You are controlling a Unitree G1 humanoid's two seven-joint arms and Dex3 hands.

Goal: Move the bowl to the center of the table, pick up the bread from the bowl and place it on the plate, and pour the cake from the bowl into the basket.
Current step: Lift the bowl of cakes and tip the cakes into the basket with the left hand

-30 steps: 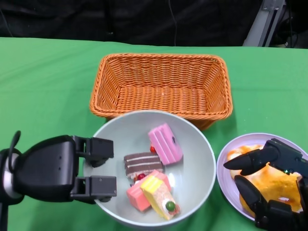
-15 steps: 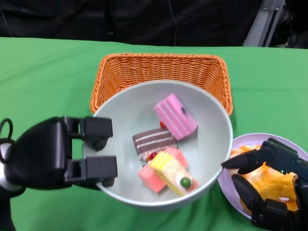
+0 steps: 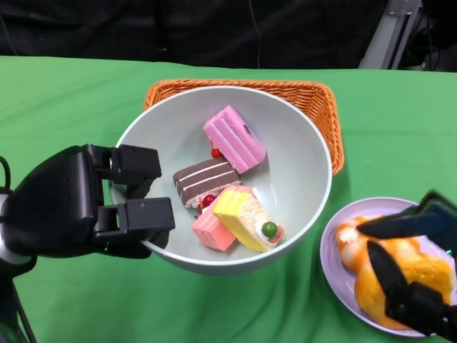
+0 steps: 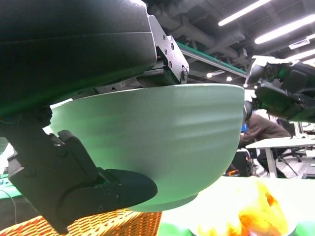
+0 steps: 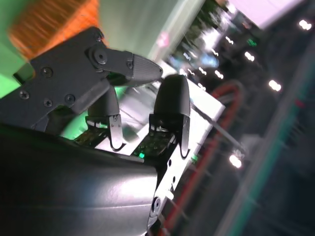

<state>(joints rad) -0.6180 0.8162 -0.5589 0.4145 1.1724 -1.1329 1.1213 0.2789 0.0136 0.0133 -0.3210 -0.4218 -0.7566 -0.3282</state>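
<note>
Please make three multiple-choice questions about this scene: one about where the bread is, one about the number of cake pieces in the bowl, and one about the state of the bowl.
1. Where is the bread?
A. on the plate
B. in the basket
C. in the bowl

2. How many cake pieces lie in the bowl?
A. two
B. four
C. six

3. What is the state of the bowl?
A. standing on the table
B. turned upside down
C. held up over the basket

Answers:
1 A: the bread lies on the plate, under the right robot hand.
2 B: pink, brown, yellow and light pink pieces show.
3 C: the left robot hand grips the bowl, which covers much of the basket.
</note>
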